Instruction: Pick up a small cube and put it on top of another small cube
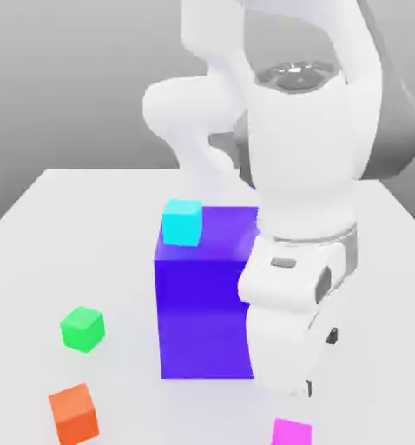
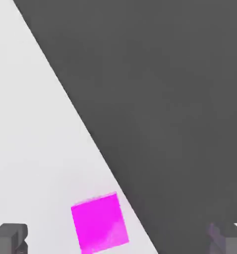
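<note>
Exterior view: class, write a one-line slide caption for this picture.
Panda arm's open gripper hovers above the magenta cube, beside a big blue block topped by a cyan cube.

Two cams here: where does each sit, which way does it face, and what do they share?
Exterior view: off the arm, raised, looking down across the white table at the big blue-purple block with the cyan cube on it, the green cube and the orange cube; the white arm fills the exterior view's right.
Hand view: on the hand, looking down at the table's edge; the open gripper shows as two dark fingertips.
Shared: the magenta cube and the table.
</note>
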Robot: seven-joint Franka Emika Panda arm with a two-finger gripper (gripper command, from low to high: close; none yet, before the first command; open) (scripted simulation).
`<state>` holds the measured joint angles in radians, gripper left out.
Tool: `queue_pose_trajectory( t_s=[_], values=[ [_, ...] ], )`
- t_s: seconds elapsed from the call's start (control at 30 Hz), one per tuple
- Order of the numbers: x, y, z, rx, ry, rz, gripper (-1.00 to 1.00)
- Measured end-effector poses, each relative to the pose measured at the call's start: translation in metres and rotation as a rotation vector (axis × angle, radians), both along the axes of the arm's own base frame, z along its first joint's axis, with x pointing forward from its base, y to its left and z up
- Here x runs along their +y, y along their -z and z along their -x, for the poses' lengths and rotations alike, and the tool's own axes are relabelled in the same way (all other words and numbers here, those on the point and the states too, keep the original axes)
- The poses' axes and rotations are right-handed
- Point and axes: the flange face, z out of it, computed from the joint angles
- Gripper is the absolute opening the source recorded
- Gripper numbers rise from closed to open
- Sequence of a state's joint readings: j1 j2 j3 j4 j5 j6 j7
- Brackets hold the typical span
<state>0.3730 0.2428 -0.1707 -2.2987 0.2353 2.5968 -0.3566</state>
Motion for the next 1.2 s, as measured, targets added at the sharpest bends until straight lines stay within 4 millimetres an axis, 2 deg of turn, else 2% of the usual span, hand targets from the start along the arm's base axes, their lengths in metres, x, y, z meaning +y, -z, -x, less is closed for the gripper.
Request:
queue_pose_trajectory(
  t_s=[0.13,0.23,0.27,0.43,0.47,0.53,0.6,0.63,0.67,0.73,0.87,1.0,1.2],
  values=[
    [0.003,0.055,0.007,0.038,-0.140,0.085,0.00],
    [0.003,0.099,0.008,0.042,-0.161,0.097,0.00],
    [0.003,0.113,0.008,0.044,-0.162,0.098,-1.00],
    [0.003,0.113,0.009,0.046,-0.162,0.097,-1.00],
    [0.003,0.120,0.009,0.046,-0.162,0.097,-1.00],
    [0.003,0.106,0.008,0.045,-0.164,0.098,-1.00],
    [0.003,0.080,0.008,0.045,-0.164,0.098,-1.00],
    [0.006,0.066,0.008,0.040,-0.168,0.096,-1.00],
    [0.018,0.052,0.002,0.013,-0.196,0.086,-1.00],
    [0.020,0.036,-0.003,-0.018,-0.268,0.079,-1.00],
    [0.008,0.013,-0.010,-0.072,-0.428,0.079,-1.00],
    [-0.030,0.006,-0.006,-0.081,-0.567,0.095,-1.00],
    [-0.092,0.002,0.012,-0.074,-0.768,0.118,-1.00]
  ],
)
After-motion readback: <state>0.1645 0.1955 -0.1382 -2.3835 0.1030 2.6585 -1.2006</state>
